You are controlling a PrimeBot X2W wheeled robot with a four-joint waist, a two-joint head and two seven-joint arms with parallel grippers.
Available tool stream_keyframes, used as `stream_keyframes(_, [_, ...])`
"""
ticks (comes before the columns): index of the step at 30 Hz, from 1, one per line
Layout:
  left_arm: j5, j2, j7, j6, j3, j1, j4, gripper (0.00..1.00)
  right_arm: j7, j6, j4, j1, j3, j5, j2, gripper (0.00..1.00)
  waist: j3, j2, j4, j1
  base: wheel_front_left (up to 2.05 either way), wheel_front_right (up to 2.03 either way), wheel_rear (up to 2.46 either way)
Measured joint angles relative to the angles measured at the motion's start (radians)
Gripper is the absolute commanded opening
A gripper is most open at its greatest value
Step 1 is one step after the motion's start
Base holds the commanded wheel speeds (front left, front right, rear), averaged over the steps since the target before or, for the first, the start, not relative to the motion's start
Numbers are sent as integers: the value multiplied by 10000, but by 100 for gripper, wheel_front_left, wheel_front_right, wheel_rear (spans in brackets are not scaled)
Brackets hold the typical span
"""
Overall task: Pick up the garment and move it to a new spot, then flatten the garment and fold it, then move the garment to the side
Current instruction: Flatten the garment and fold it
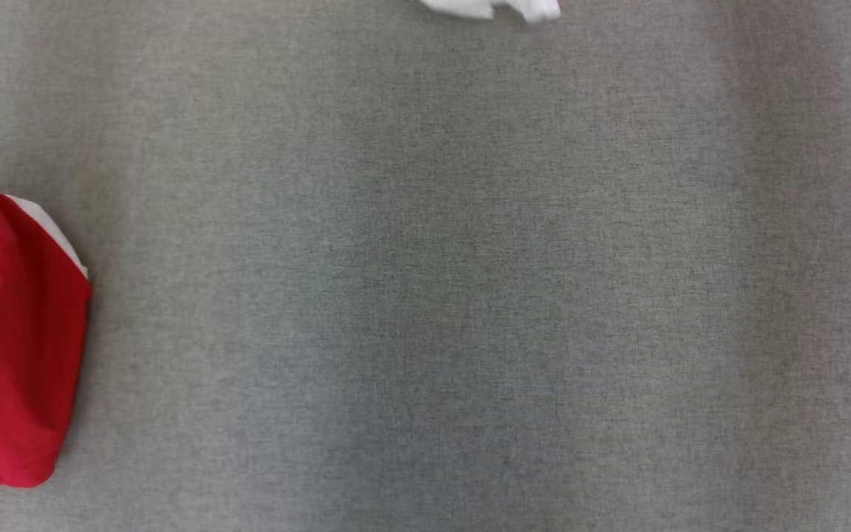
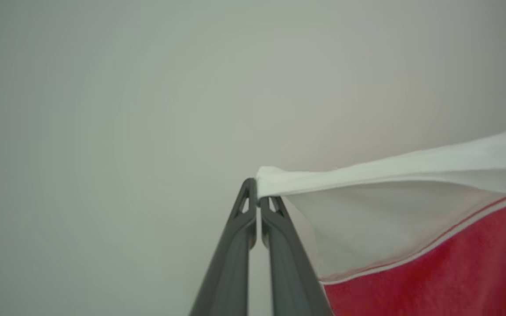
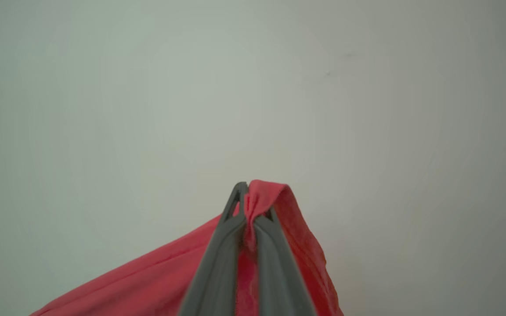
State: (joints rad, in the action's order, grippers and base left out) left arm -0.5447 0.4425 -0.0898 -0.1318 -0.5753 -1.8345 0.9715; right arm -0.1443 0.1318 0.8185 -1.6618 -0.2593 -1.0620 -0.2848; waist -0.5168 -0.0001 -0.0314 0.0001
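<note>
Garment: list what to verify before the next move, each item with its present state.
1. Left tool shut on the garment, at its white edge: ok.
2. Right tool shut on a red fold of the garment: ok.
3. Garment lying flat: not ok, it hangs between the two tools.
4. Garment fully inside the head view: not ok, it is mostly out of view.
5. Garment lifted off the grey surface: ok.
6. White cloth at the head view's top edge is part of this garment: cannot tell.
</note>
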Motion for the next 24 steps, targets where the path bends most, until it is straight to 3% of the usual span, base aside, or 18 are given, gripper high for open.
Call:
stream_keyframes(8, [-171, -322, 109, -2, -487, -566, 696, 0, 25, 0, 577, -467, -481, -42, -303, 0, -8, 1, 135, -1, 0, 0, 0])
stream_keyframes(14, [-625, -372, 627, 0, -1396, 415, 700, 0, 190, 0, 844, 624, -1066, -240, -428, 0, 129, 1, 275, 0, 0, 0, 0])
stream_keyframes(20, [-1703, -73, 2155, 0, -2736, 1888, 109, 0, 639, 0, 688, 2541, -1797, -769, -663, 0, 845, 1, 400, 0, 0, 0, 0])
stream_keyframes(24, [-2562, 416, 3467, 0, -3839, 2965, -867, 0, 1243, 0, 462, 3872, -2324, -1221, -865, 0, 1589, 1, 482, -1, 0, 0, 0])
